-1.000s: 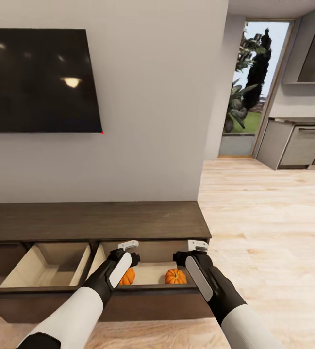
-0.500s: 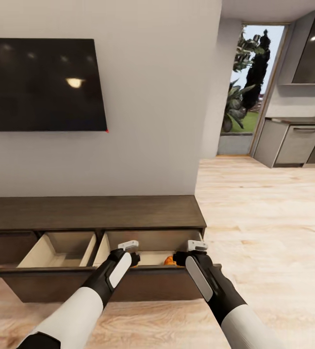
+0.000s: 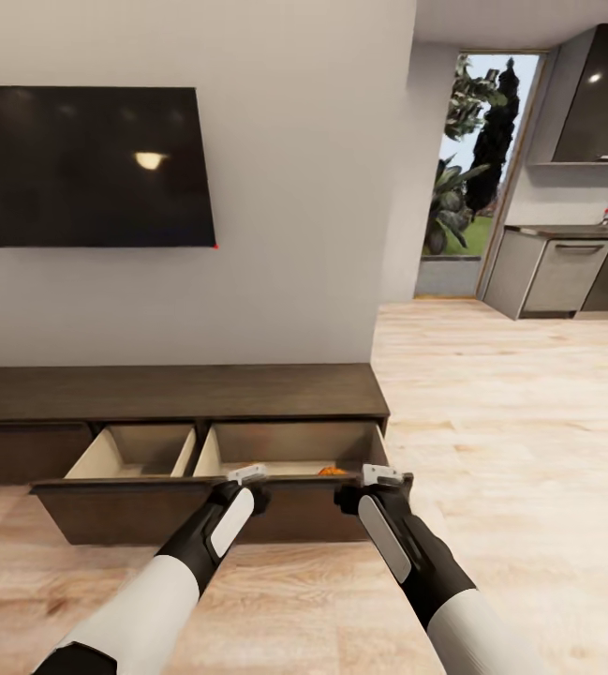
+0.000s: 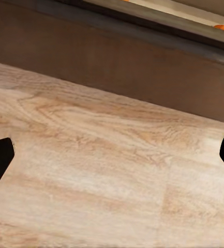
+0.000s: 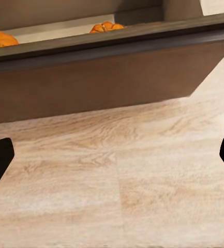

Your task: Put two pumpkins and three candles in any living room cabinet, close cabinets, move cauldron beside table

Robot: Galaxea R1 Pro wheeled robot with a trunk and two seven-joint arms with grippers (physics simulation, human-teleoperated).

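The long dark-brown cabinet stands against the wall with its wide drawer pulled open. One pumpkin peeks over the drawer front. In the right wrist view two orange pumpkins lie inside the drawer. My left gripper and right gripper hover side by side just in front of the drawer front, above the floor. Both are open with nothing between their fingers. The candles, cauldron and coffee table are out of view.
A black TV hangs on the wall above the cabinet. Light wooden floor stretches to the right, toward a doorway with plants and grey kitchen units.
The camera has backed away from the cabinet, so the cabinet looks farther off and the drawer front now hides most of the pumpkins. Both arms keep their place in the picture.
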